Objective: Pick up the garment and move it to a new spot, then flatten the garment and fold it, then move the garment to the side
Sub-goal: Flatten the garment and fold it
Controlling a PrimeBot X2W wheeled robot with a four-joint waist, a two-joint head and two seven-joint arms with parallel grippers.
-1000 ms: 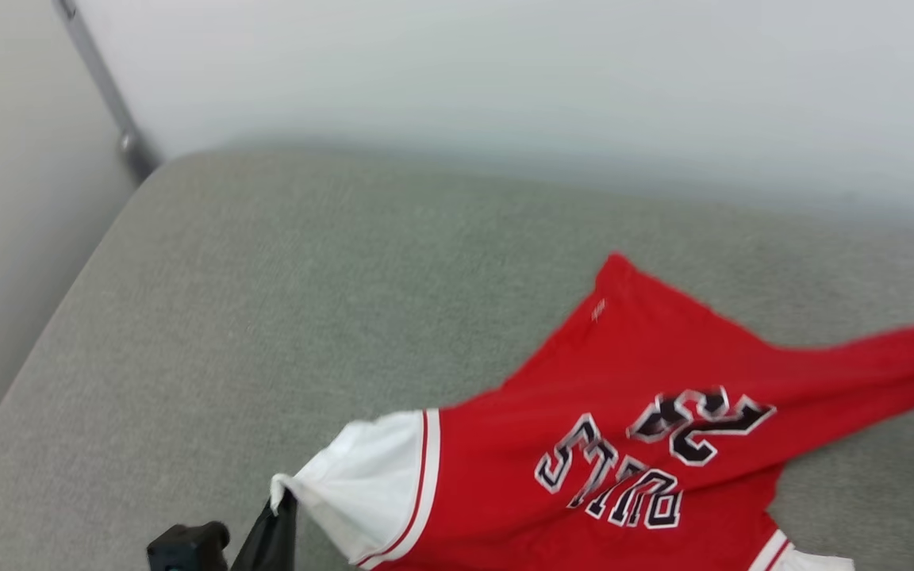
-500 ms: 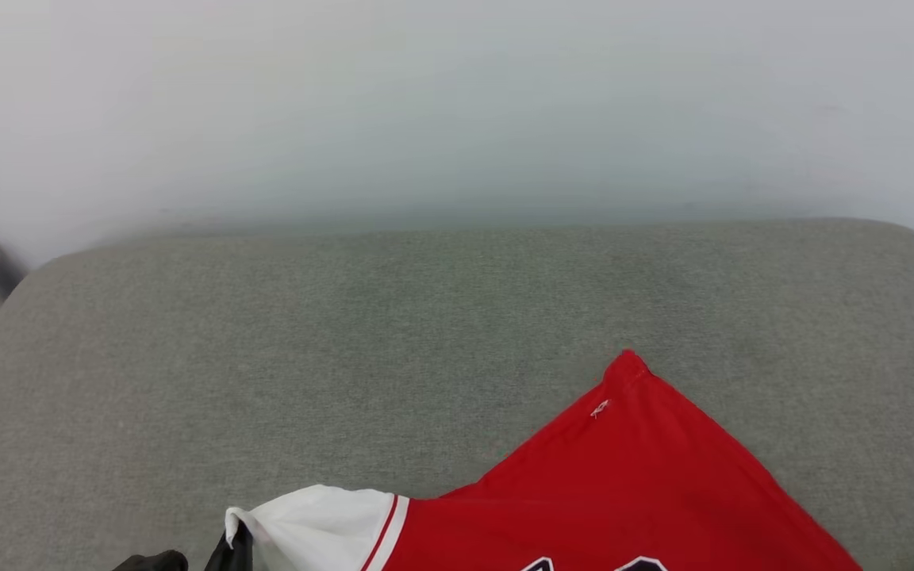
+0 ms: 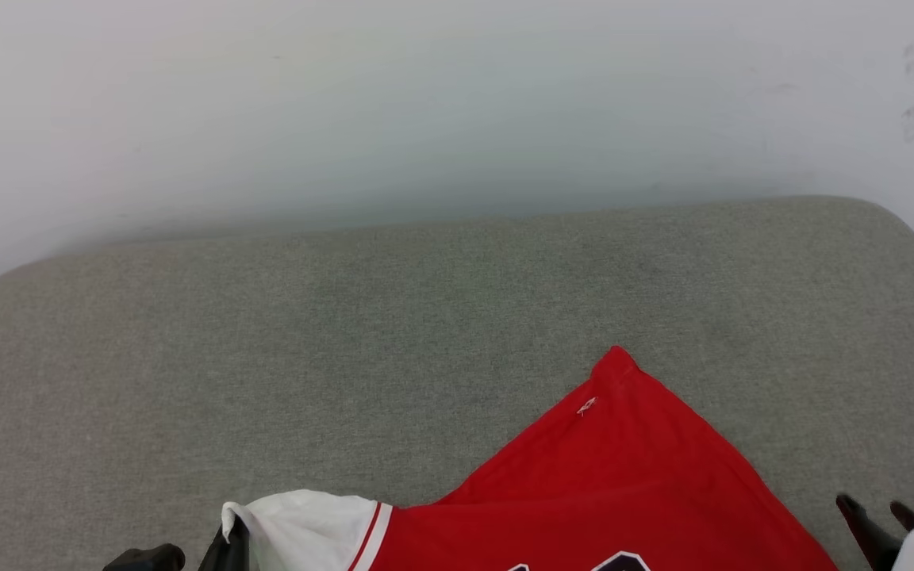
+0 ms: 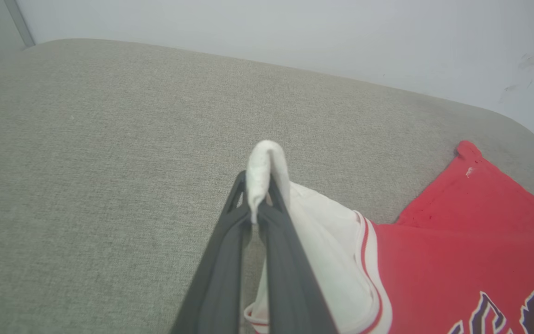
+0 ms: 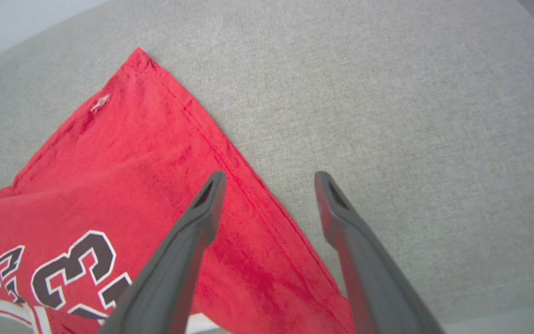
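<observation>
Far left: pinches the rolled tip of the white sleeve (image 4: 267,157) with the left gripper (image 4: 254,188), fingers pressed together on the cloth, holding that tip raised just above the grey cushion (image 3: 306,333).

Moving right: finds the garment (image 3: 631,476) on the near right part of the cushion, red body spread mostly flat, striped trim beside the sleeve, dark print (image 5: 77,269) toward the near side, one red corner (image 3: 616,358) pointing at the pale wall (image 3: 425,103).

Far right: hovers the right gripper (image 5: 270,176) with fingers spread wide and nothing between them, one finger over the red hem, the other over bare cushion. Cannot tell whether either tip touches.

Looks like the flattening stage, with a single hold on the cloth.

Risks dragging the whole shirt leftward if pulling the sleeve with no counter-hold, bunching the body instead of smoothing it. Risks losing the sleeve too: only a small rolled bit in the pinch, likely to slip under tension. Could catch one layer alone, or the cushion fabric, when closing the right fingers at the hem, skewing any later fold. Appears close to the near edge of the cushion on the right as well, so could slide off with a tug in that direction.
</observation>
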